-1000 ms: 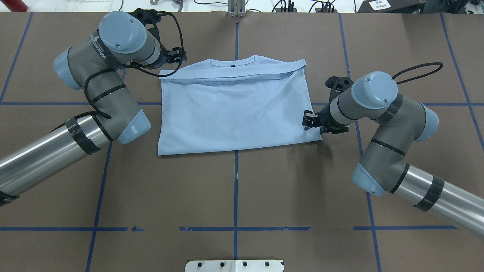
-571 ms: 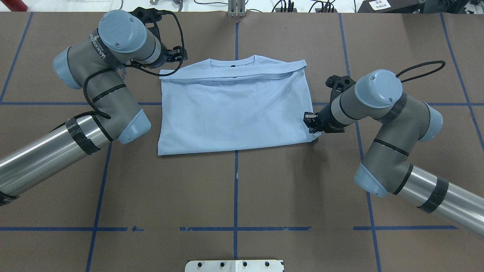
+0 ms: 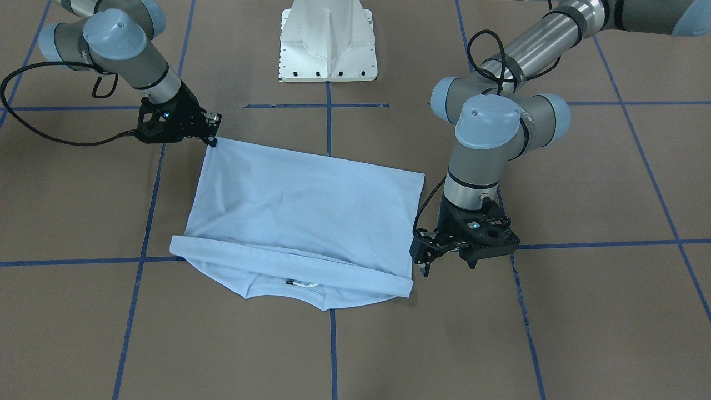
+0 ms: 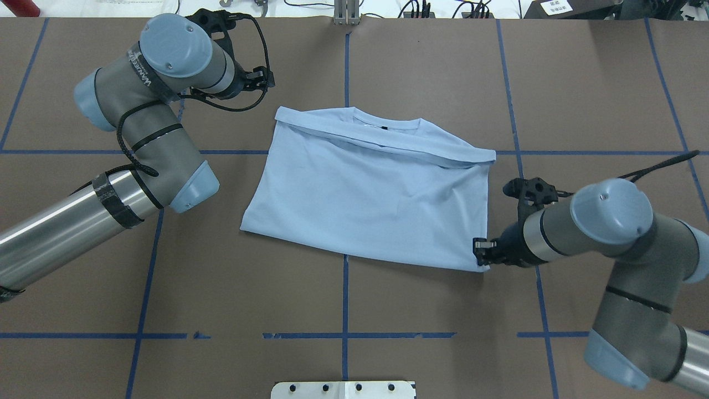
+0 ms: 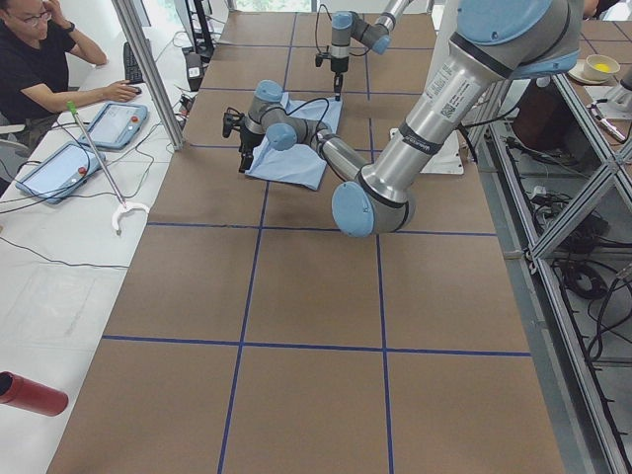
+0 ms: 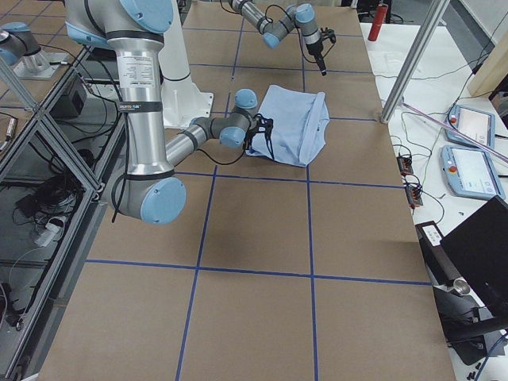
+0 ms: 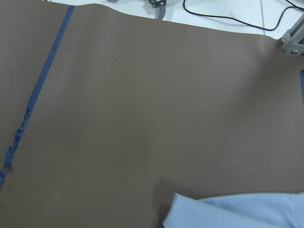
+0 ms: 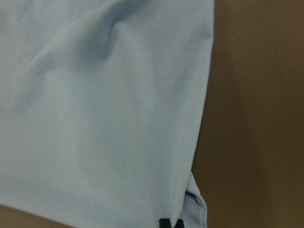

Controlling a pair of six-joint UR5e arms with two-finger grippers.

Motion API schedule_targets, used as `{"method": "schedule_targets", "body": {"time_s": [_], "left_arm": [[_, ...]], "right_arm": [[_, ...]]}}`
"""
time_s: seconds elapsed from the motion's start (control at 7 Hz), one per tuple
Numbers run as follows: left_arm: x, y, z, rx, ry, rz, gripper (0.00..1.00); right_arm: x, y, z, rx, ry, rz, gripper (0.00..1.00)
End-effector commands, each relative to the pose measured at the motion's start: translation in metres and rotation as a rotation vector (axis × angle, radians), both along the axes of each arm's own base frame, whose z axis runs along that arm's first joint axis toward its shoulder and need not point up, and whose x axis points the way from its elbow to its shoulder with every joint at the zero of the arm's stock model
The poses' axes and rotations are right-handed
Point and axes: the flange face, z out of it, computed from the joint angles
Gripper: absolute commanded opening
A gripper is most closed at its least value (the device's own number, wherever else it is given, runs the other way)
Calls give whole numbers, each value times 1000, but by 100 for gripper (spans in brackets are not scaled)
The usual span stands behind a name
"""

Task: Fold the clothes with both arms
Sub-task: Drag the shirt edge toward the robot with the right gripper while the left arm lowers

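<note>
The light blue T-shirt (image 4: 371,199) (image 3: 300,211) lies folded and skewed on the brown table, with its collar (image 4: 385,124) on the far side. My right gripper (image 4: 481,254) (image 3: 212,136) is shut on the shirt's near right corner. The right wrist view is filled with blue cloth (image 8: 104,118). My left gripper (image 4: 267,80) (image 3: 423,258) hangs open beyond the far left corner, apart from the cloth and holding nothing. In the left wrist view only that corner (image 7: 237,213) shows, at the bottom edge.
The white pedestal base (image 3: 328,44) stands at the table's near middle. Blue tape lines (image 4: 344,299) cross the brown surface. A person (image 5: 39,59) sits at a side desk with teach pendants (image 5: 114,123). A red cylinder (image 5: 30,393) lies off the table.
The right gripper has drawn the shirt's near right corner toward the robot and rightward. The whole shirt slid and turned, leaving the left gripper, which stayed almost still.
</note>
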Motion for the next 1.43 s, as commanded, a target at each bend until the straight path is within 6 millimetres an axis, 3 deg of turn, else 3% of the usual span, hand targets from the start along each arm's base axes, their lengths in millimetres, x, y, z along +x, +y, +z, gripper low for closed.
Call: {"method": "schedule_targets", "body": {"time_s": [0.0,0.14,0.29,0.43,0.57,0.71,0.86,1.0,1.29], "left_arm": [[-1,1,2,0,-1,0,99],[-1,1,3,0,-2,2,99],[0,1,2,1,1,3,99],[3,6,-4,6,10,11,99],[11,18,-11,12,23,35,99],[22,49,-7,-25,62,39,99],[19,90,-11,-96,151,59,99],[20,116,-7,-197,215,33,99],[60,161,-5,-382,276,-50,95]], "right_arm": [[-11,91,-27,-8,-38,-104,0],[-19,112,-25,-10,-36,-151,0],[-19,121,-21,-14,-27,-170,0],[-17,125,-25,-14,-35,-181,12],[-16,125,-27,-8,-40,-175,99],[-6,111,-38,5,-61,-136,100],[10,84,-50,19,-87,-67,100],[21,56,-64,33,-115,0,100],[45,18,-77,51,-141,97,100]]}}
